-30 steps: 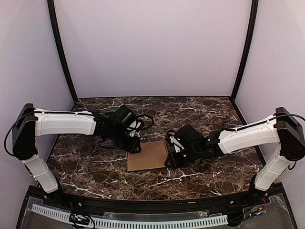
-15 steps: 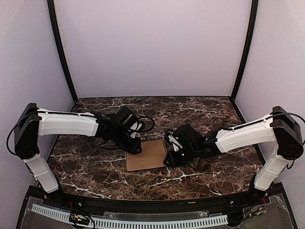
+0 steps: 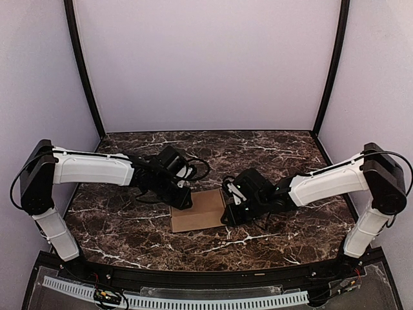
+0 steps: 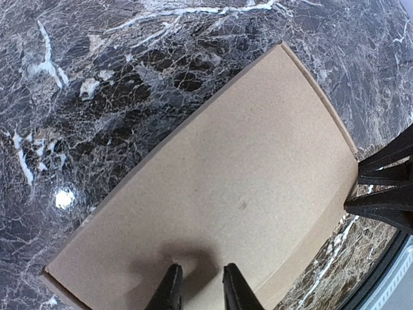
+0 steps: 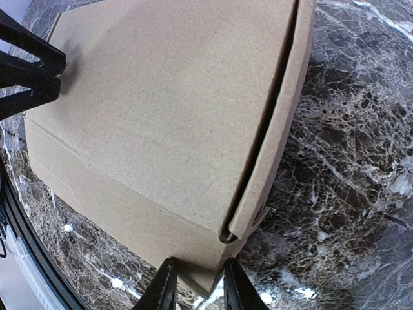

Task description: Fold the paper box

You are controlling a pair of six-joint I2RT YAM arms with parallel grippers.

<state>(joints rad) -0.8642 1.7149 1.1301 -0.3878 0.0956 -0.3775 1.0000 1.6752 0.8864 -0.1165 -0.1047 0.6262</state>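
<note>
The paper box (image 3: 199,211), plain brown cardboard, lies near the middle of the dark veined counter (image 3: 277,152), between the two arms. The left gripper (image 3: 182,201) meets its far left corner and the right gripper (image 3: 227,216) its right edge.

Left wrist view: the box (image 4: 226,194) fills about half the frame as one broad, slightly bowed panel. The left gripper (image 4: 201,287) has its fingers (image 4: 170,290) a narrow gap apart. Their tips sit on the panel near its edge and cast a shadow there, and nothing is seen caught between them. The dark tips of the other gripper touch the opposite edge.

Right wrist view: the box (image 5: 161,110) shows its top panel, a low side wall and an end flap (image 5: 284,123), which a dark slit separates from the panel. The right gripper (image 5: 197,284) has its fingers (image 5: 164,287) drawn close on either side of the nearest corner, pinching it. The cardboard fills the gap between them.
</note>
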